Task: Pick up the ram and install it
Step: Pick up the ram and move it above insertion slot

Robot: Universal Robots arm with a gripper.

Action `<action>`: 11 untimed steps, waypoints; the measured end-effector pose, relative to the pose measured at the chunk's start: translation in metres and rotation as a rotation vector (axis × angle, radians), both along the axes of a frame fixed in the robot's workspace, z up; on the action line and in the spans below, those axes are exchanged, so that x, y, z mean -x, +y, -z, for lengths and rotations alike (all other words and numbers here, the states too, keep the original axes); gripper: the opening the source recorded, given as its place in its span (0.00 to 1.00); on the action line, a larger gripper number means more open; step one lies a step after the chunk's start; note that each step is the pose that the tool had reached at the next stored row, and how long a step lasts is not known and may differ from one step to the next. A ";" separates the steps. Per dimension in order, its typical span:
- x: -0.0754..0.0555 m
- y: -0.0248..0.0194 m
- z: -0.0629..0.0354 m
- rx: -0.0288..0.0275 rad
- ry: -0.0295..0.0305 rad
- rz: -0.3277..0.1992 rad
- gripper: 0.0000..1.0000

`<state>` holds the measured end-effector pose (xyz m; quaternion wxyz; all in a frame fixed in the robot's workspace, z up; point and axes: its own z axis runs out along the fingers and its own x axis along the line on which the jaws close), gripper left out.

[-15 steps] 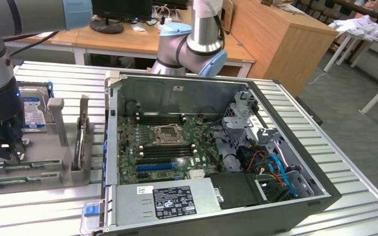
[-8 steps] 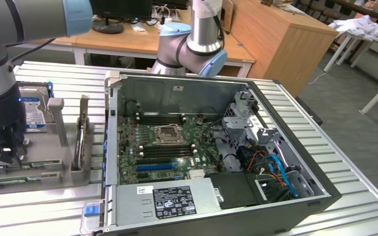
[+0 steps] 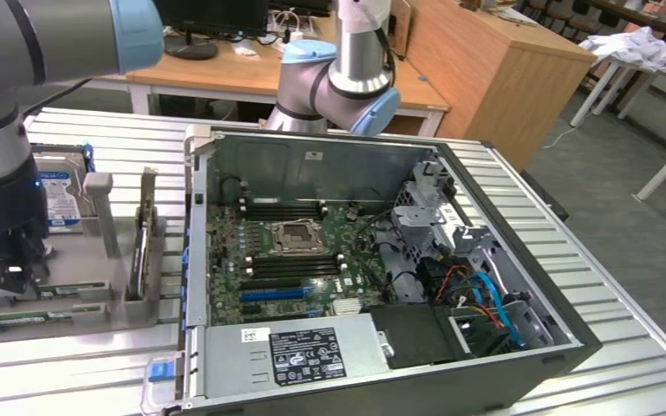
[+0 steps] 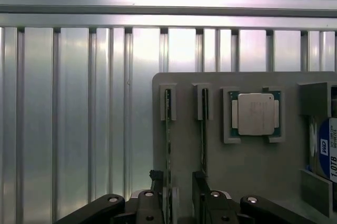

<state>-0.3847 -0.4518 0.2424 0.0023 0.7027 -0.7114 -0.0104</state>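
While the pincer (image 4: pixel 176 182) hangs low over the gray tray (image 4: pixel 184 145), its jaws stand partly open and grip nothing. The ram (image 4: pixel 167 129) stands on edge in the slot nearest the tray's edge that borders the bare slatted table (image 4: pixel 79 129). It runs in between the two fingers (image 4: pixel 155 187) with its long axis parallel to their inner faces, so the pincer straddles one end of it. It lies closer to one finger than the other; whether that finger touches it I cannot tell. A second stick (image 4: pixel 204 129) stands parallel in the next slot, and the other finger hides its near end. Beyond it on the tray lie a processor chip (image 4: pixel 255 113) and a hard drive (image 4: pixel 324 148), the latter cut off by the frame. The open computer case (image 3: pixel 391 260) sits on the table beside the tray, toward the exterior view's right.
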 end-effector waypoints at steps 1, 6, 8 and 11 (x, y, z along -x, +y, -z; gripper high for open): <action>0.000 0.0000 0.0010 0.0000 -0.0001 0.000 0.36; 0.000 0.0000 0.0055 -0.0001 0.0000 0.000 0.36; 0.000 0.0000 0.0067 -0.0001 0.0000 0.000 0.36; 0.000 0.0000 0.0067 0.0000 0.0002 0.000 0.36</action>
